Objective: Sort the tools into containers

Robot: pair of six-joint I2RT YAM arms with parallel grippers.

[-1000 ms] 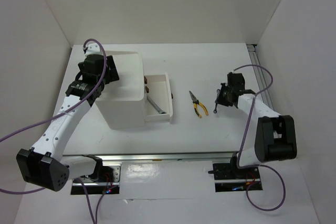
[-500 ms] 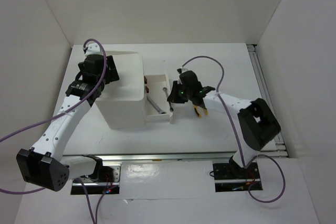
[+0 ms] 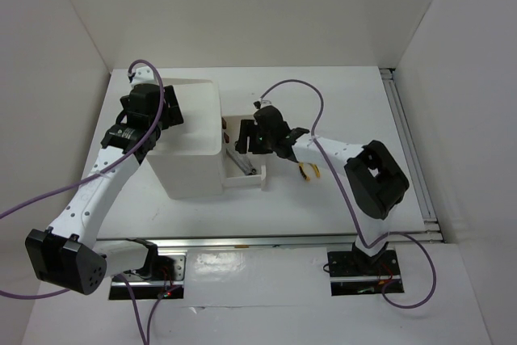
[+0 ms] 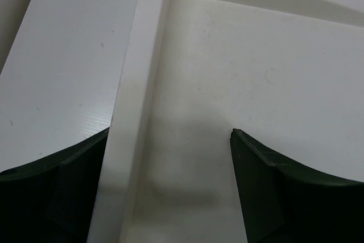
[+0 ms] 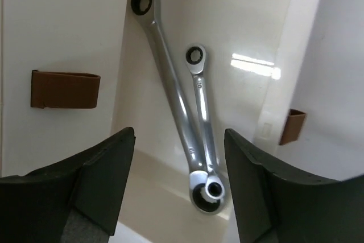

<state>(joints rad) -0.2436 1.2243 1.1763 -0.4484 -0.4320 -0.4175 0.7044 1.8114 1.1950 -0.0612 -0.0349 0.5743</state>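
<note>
Your right gripper (image 5: 179, 140), clamped and out by the pliers (image 3: 307, 170) a second ago, is now hanging spread and empty over the open drawer (image 5: 244, 38). The shorter wrench (image 5: 202, 106) is lying inside, touching the longer wrench (image 5: 170, 89). Your left gripper (image 4: 170, 157) is hovering spread over the top bin (image 4: 256, 55); the pliers, I judge, are waiting next.

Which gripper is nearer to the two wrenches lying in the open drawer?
Right. The right gripper hangs open directly above the wrenches in the drawer. The left gripper is off to their left, over the top bin.
</note>
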